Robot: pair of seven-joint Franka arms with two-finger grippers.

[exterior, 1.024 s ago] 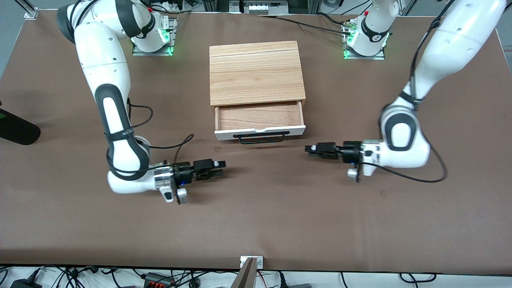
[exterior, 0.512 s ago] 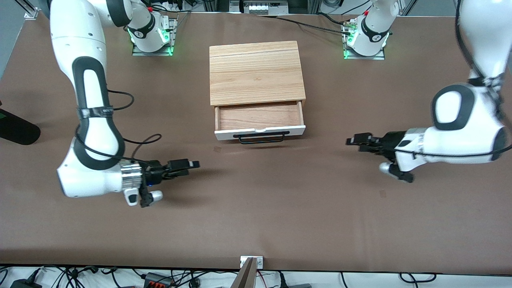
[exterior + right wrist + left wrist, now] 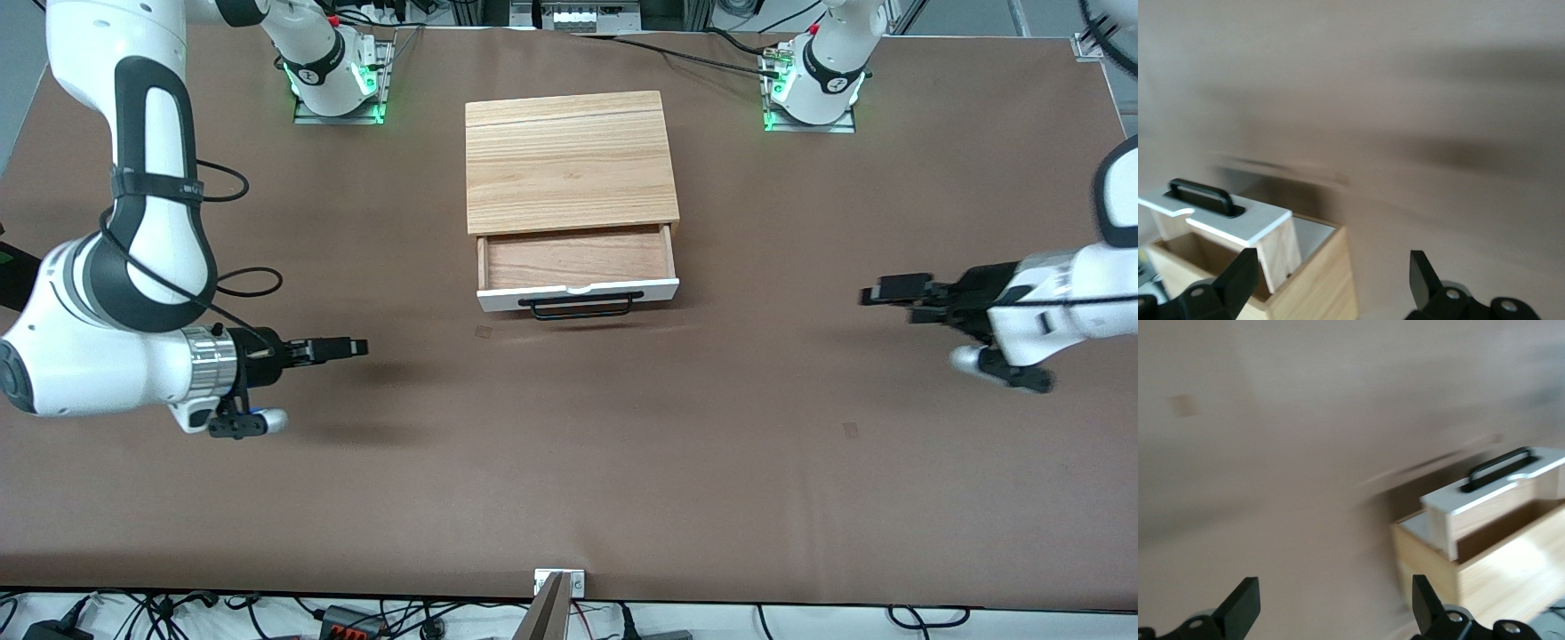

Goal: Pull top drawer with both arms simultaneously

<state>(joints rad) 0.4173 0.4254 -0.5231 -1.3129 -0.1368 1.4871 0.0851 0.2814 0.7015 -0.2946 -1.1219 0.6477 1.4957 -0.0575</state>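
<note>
The top drawer [image 3: 578,292] stands pulled out of the wooden cabinet [image 3: 569,164], and its light wood inside [image 3: 576,258] is bare. Its black bar handle [image 3: 581,307] is free. My left gripper [image 3: 869,294] is open and empty over the table toward the left arm's end, well clear of the drawer. My right gripper [image 3: 359,347] is open and empty over the table toward the right arm's end. The left wrist view shows its open gripper [image 3: 1335,613] and the drawer [image 3: 1491,490] off to one side. The right wrist view shows its open gripper [image 3: 1333,280] and the drawer [image 3: 1238,220].
The brown table [image 3: 569,462] carries only the cabinet. A dark object [image 3: 13,267] lies at the table's edge at the right arm's end. A small metal bracket [image 3: 558,582] sits at the table's near edge. Cables run along the near and top edges.
Both grippers have swung away from the drawer, each toward its own arm's end of the table. The drawer has stayed open in the same place.
</note>
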